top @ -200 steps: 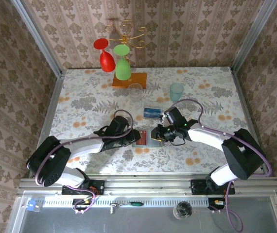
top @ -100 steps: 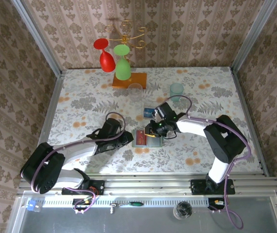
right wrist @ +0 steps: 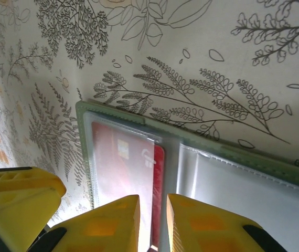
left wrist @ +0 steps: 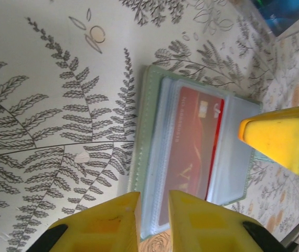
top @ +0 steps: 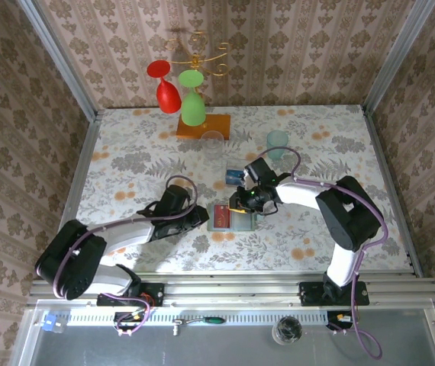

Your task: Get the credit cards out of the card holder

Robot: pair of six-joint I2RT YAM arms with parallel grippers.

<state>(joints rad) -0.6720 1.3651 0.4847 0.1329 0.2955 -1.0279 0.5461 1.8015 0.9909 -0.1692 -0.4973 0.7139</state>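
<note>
The card holder (top: 240, 222) lies open and flat on the flowered table, pale grey-green with clear sleeves (left wrist: 233, 157) (right wrist: 254, 194). A red credit card (top: 220, 216) (left wrist: 196, 142) (right wrist: 120, 168) sits in its left sleeve, with one bare red edge showing by the fold. A blue credit card (top: 238, 176) lies in a clear box behind the holder. My left gripper (top: 203, 217) (left wrist: 155, 215) rests at the holder's left edge, its jaws a narrow gap apart. My right gripper (top: 241, 207) (right wrist: 153, 223) hovers over the red card's bare edge, jaws also narrowly apart. Nothing is pinched in either.
A pale teal cup (top: 277, 143) and a clear glass (top: 214, 142) stand behind the blue card. Further back, a wooden base (top: 202, 126) carries a rack with a red glass (top: 164, 88) and a green glass (top: 193, 105). Metal frame posts border the table.
My right gripper has moved left over the holder's fold. My left gripper has drawn back a little to the holder's left edge. Little has moved in the last half second.
</note>
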